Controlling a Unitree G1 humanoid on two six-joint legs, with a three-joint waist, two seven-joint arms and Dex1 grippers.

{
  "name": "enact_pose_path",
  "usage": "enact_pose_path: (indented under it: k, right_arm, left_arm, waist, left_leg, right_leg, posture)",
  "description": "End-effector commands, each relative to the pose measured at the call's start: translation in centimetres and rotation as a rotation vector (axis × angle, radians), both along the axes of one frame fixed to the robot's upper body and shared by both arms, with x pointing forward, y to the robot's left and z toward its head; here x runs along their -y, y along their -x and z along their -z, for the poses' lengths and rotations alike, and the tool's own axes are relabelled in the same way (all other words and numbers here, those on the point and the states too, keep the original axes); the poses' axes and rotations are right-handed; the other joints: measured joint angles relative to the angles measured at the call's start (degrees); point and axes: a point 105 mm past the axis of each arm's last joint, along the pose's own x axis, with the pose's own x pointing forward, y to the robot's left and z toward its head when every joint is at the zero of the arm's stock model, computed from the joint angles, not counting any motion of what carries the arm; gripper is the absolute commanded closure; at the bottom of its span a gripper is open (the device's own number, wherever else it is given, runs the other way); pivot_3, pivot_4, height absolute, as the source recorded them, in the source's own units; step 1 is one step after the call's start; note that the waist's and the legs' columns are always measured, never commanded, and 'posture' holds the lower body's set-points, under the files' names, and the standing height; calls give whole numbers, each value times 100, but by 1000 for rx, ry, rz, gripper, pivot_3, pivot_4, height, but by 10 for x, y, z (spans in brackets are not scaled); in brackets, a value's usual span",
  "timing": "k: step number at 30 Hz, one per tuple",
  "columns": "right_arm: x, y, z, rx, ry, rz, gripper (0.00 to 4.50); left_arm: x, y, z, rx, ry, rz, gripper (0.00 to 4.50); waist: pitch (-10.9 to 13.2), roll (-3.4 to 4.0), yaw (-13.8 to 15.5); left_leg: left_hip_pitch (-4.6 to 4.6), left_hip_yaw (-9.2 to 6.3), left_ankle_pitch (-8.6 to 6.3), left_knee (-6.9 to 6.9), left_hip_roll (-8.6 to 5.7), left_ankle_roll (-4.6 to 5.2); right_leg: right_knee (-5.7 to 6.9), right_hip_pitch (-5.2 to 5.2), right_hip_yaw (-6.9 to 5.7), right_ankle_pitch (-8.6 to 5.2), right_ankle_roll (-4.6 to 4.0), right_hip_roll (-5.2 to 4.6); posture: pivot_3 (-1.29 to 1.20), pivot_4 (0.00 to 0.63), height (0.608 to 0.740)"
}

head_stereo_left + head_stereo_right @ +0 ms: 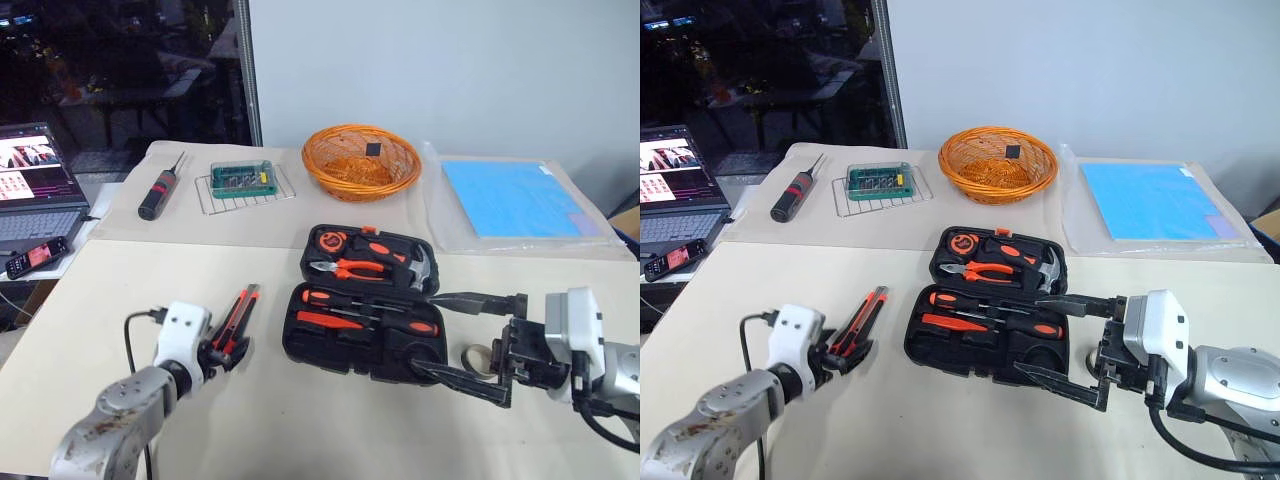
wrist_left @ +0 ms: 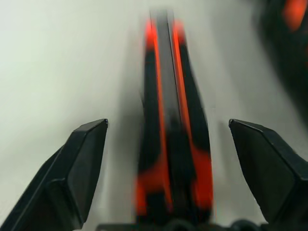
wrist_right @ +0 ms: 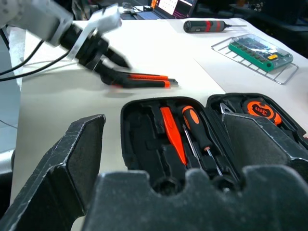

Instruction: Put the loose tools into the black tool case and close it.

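The utility knife point(image 1: 238, 315) is showing orange and black, the tool case point(image 1: 365, 305) is showing black (its screwdrivers point(image 1: 365, 322) orange-handled), and the wicker basket point(image 1: 361, 160) is glowing orange.

A matt black plastic tool case point(image 1: 360, 335) lies open on the smooth, pale, paper-like cover of the desk point(image 1: 120, 300). Its screwdrivers point(image 1: 365, 322) show glossy orange-and-black handles and steel shafts. The utility knife point(image 1: 236, 315) looks orange-and-black plastic. Behind, a woven orange wicker basket point(image 1: 361, 160) and a wire metal rack point(image 1: 245, 195).
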Motion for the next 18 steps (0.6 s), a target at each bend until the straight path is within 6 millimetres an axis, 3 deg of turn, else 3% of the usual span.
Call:
enact_pose_path:
  k: [1,3,6,8,11,14,18]
  right_arm:
    - [1,2,-6,27,6,-25,0]
    - [3,3,-5,26,7,-21,0]
    - [5,5,-3,23,4,-4,0]
    - [8,9,0,17,29,23,0]
    - [17,17,5,-3,74,69,0]
    - [26,25,7,-12,92,123,0]
    - [33,35,4,-16,102,185,0]
  left_arm:
    - [-5,-4,6,4,-7,33,2014]
    - [-6,-11,-10,87,28,77,2639]
    - [6,-15,-56,260,166,281,2711]
    - [26,-5,-77,272,106,648,2711]
    - [43,1,-78,211,-70,1058,2711]
    - [59,-12,-76,196,-165,1260,2711]
    - [87,-27,-63,139,-236,1404,2711]
  waist:
    - [-4,7,1]
    - [-5,11,1]
    - [2,3,1]
    - [7,-6,31]
    - [-2,28,52]
    - [-4,67,46]
    - [7,50,6]
  left_leg:
    - [1,0,-8,-1,0,-16]
    - [2,1,-8,-3,1,-15]
    - [-7,1,-8,0,2,-15]
    - [-20,-2,-7,6,5,-15]
    - [-46,7,-2,11,1,-20]
    - [-35,34,0,9,-18,34]
    - [-37,25,-1,12,-31,38]
  right_leg:
    - [0,1,0,-4,5,0]
    - [1,1,-1,-5,3,1]
    - [1,-7,-4,-5,2,0]
    - [0,-16,-9,9,-20,0]
    - [1,-42,-22,9,-32,10]
    - [-5,-28,0,4,-11,0]
    - [-7,-17,-2,4,7,11]
  posture:
    - [0,150,740]
    - [0,150,740]
    - [0,150,740]
    - [0,150,740]
    - [0,150,740]
    - [0,150,740]
    - [0,150,740]
